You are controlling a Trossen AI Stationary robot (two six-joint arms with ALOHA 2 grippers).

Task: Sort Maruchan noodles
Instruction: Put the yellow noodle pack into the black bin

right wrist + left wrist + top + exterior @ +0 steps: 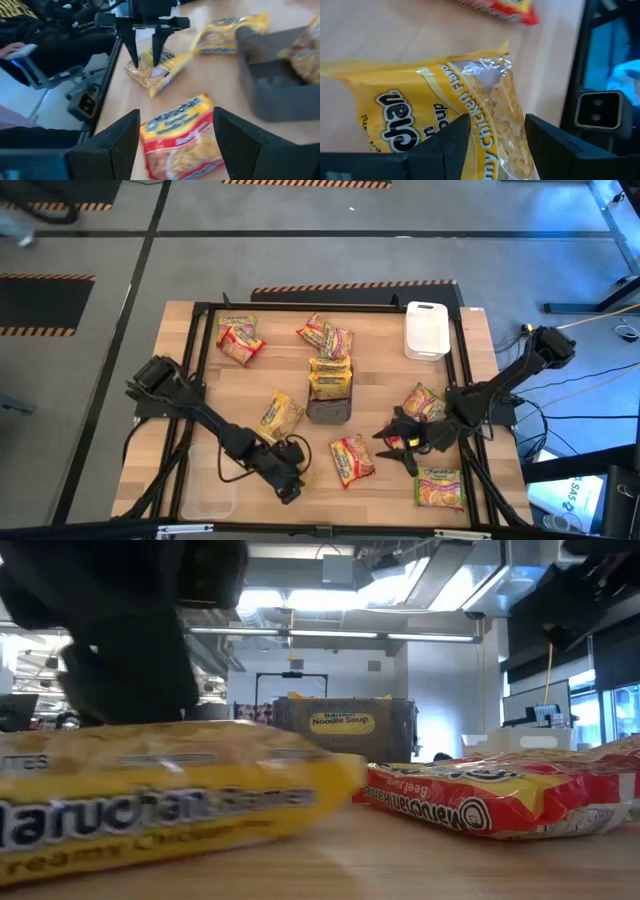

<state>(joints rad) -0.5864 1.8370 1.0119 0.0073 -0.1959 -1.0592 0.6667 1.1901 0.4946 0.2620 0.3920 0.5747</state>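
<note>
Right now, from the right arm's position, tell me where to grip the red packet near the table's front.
Probably across its narrow width, mid-length, from above: the red packet lies flat, its long axis running between the open fingers of the right gripper.

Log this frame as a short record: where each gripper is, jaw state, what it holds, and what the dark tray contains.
left gripper: low at the table's front, jaws part open, gripping a yellow packet
left holds: a yellow packet
right gripper: front right, jaws open, facing a red packet
right holds: nothing
dark tray: centre of table, yellow packets in it
white tray: back right
loose packets: scattered across the table
</note>
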